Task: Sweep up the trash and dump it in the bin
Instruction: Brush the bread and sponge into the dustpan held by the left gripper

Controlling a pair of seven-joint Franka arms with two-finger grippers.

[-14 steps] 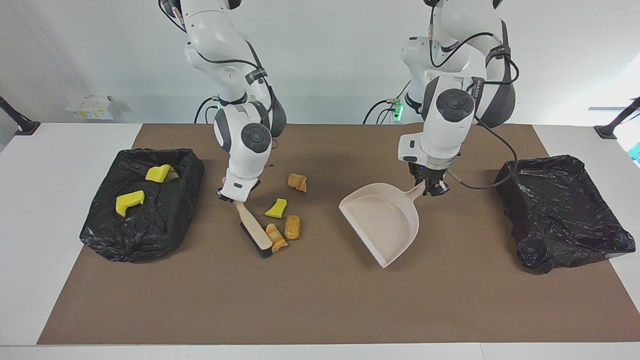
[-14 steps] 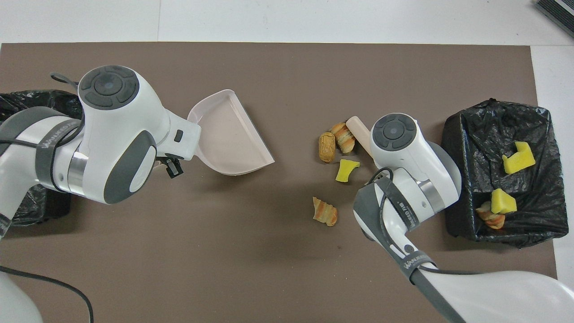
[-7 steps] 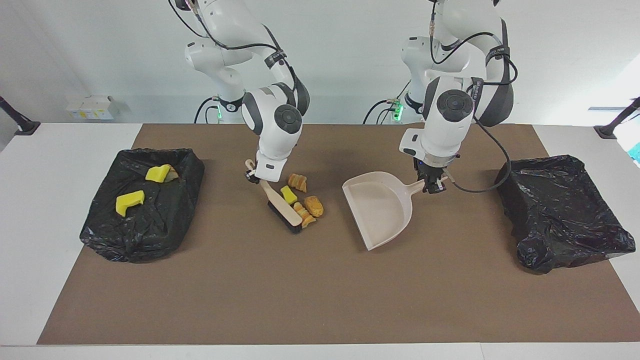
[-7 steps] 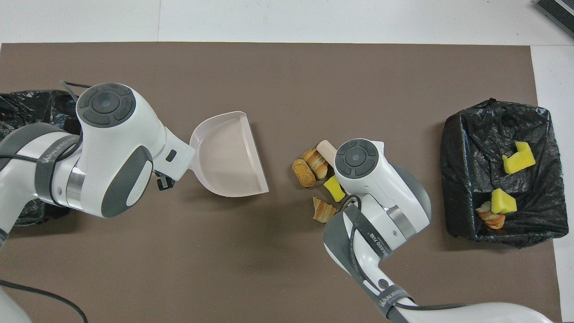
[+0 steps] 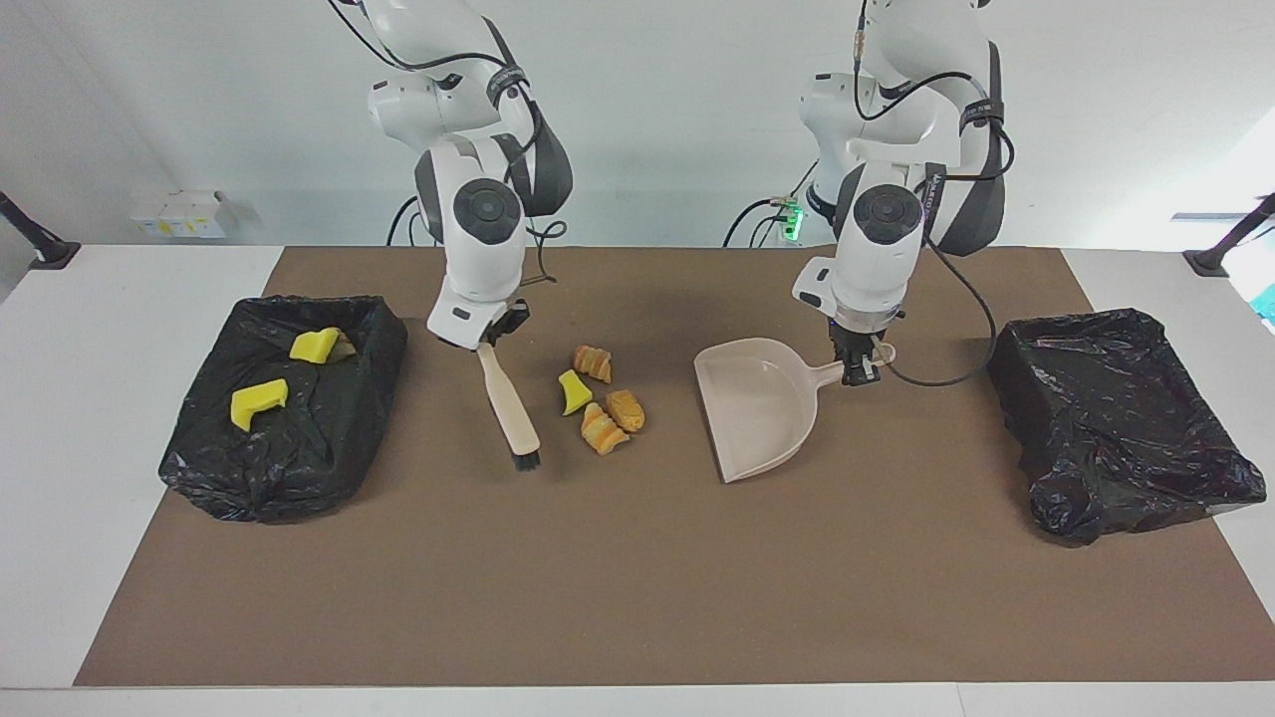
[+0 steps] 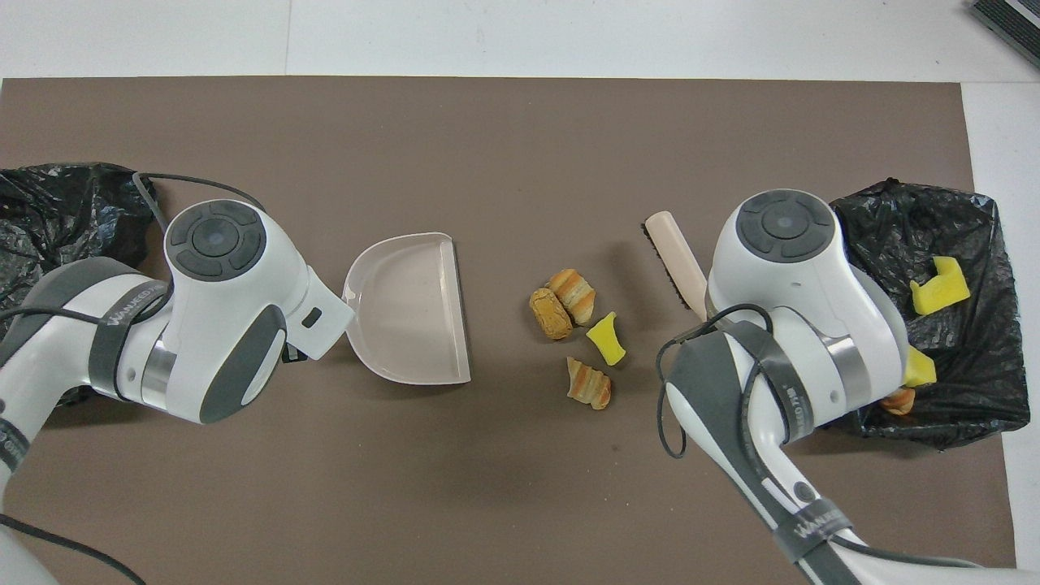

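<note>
Four bits of trash [image 5: 603,398] lie in a small heap near the middle of the brown mat [image 5: 637,597]: three bread-like chunks and one yellow sponge scrap. Half a second ago the brush [image 5: 509,410] was pressed against them. Now the right gripper [image 5: 491,337], clamped on the brush handle, has pulled it back toward the right arm's end, so another push is likely needed. The left gripper [image 5: 859,366] is clamped on the beige dustpan [image 5: 759,403] handle; the heap has slid closer to the pan. Three scraps already sit in the black-lined bin [image 5: 289,408] at the mat's edge.
</note>
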